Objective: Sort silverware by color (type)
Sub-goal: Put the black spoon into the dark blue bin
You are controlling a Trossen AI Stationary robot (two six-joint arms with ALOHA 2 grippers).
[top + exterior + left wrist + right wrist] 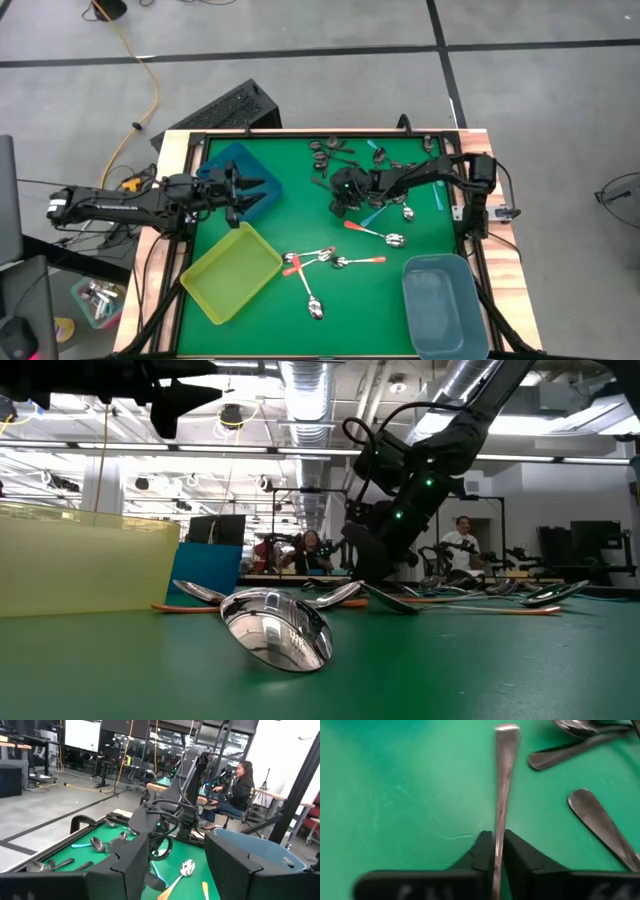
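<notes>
Green felt covers the table [300, 210], with grey floor all round it in the high view. At upper centre of that frame the right gripper [345, 190] sits low among the dark grey spoons, and its wrist view shows it pinched shut on the handle of one dark grey spoon [502, 785], whose long axis runs straight ahead from between the fingers [481, 851], the flared handle tip farthest out. Whether the spoon is clear of the felt I cannot tell. The grey-blue bin [445, 305] lies at lower right of the high frame, the yellow bin [230, 270] at lower left, the blue bin [222, 162] at upper left; which one takes dark grey is not shown. The right arm reaches in from the right edge, elbow bent. The left gripper [240, 192] is held level, part open, high over the blue bin, waiting. Orange-handled spoons [335, 260] lie scattered at lower centre.
</notes>
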